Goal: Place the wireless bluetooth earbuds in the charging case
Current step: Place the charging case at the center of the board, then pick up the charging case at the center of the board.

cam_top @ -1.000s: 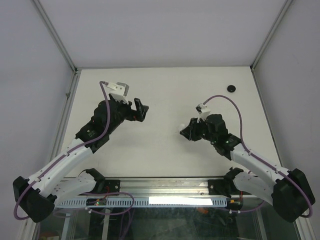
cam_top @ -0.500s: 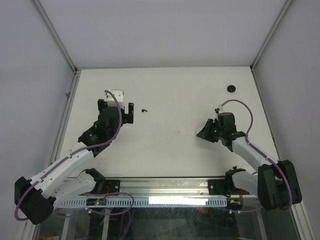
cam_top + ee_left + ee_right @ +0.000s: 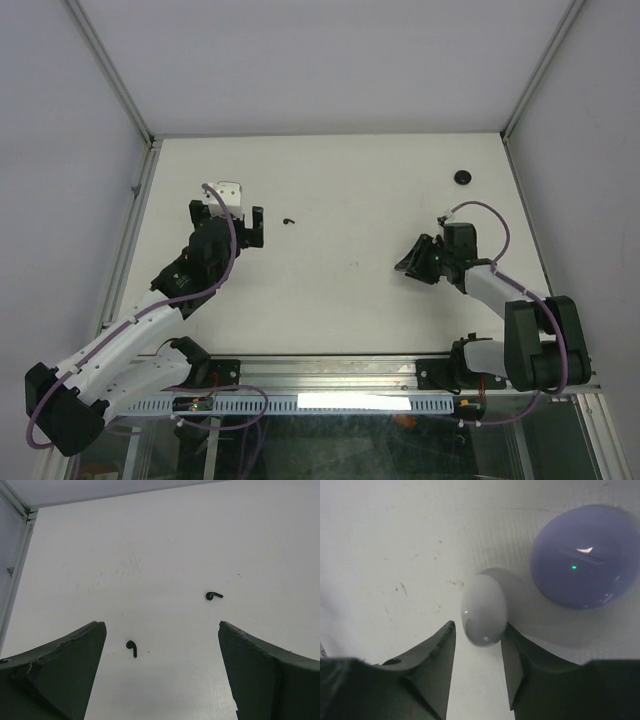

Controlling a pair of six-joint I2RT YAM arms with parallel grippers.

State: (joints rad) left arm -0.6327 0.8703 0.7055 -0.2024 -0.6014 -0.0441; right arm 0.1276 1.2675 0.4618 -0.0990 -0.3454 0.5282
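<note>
The white table (image 3: 340, 170) fills the floor of a walled booth, with the two arm bases at 6 o'clock. The left arm (image 3: 120, 340) reaches toward 10 o'clock, well inside the table's 9 o'clock edge. The right arm (image 3: 520, 300) folds tightly at 4 o'clock, closer to the 3 o'clock edge. A wide stretch of bare surface runs between them and on to 12 o'clock. The left gripper (image 3: 161, 630) stands spread as wide as it goes and holds nothing. The right gripper (image 3: 478, 627) has its jaws only narrowly parted, and the near end of a white puck (image 3: 484, 610) sits right at their tips. Whether they pinch it or merely flank it, I cannot tell. Just beside that puck, at 2 o'clock from it in the wrist view, lies a larger violet puck (image 3: 585, 555). Its smooth dome faces up and a small green light shows on it, so its inside is hidden. A black puck (image 3: 463, 176) lies alone at 1 o'clock near the far edge. Both black earbuds lie loose on the table, outside any puck. The nearer earbud (image 3: 131, 648) lies between the left fingers, closer to the 9 o'clock one. The farther earbud (image 3: 214, 595) lies beyond them at 1 o'clock.
</note>
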